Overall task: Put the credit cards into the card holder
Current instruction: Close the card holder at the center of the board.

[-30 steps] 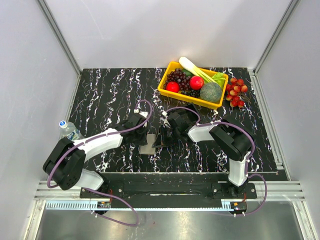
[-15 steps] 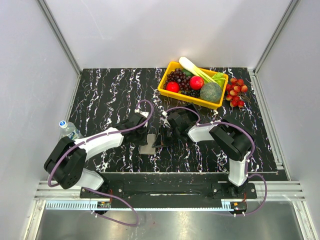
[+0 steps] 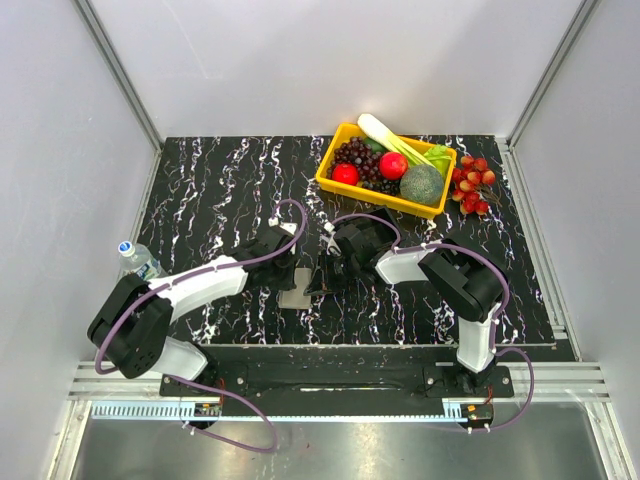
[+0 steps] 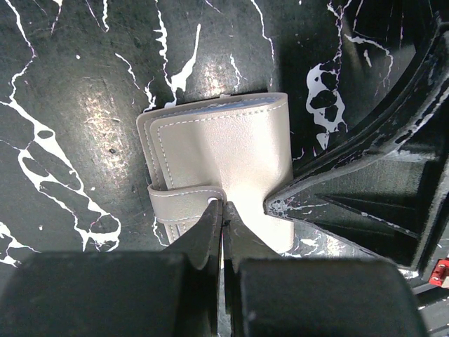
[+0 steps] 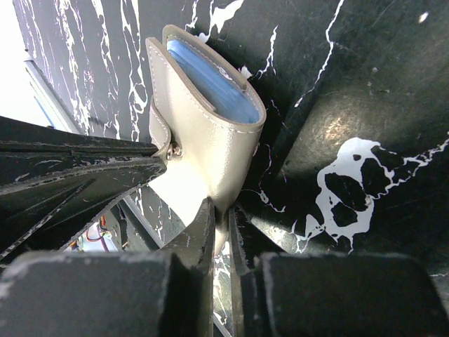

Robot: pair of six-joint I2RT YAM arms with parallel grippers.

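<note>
Since nothing moved | left end effector (image 4: 222, 210) clenched | right end effector (image 5: 222, 208) grasping card holder (image 4: 224, 151)

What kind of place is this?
Probably a robot test booth: plain grey walls enclose a black marbled table, a left arm and right arm are bolted at its edge, and a yellow tray holds fruit.

The right gripper (image 5: 222, 212) pinches the lower edge of the tilted card holder (image 5: 210, 140), blue inside, on the marbled table (image 5: 365, 91).
</note>
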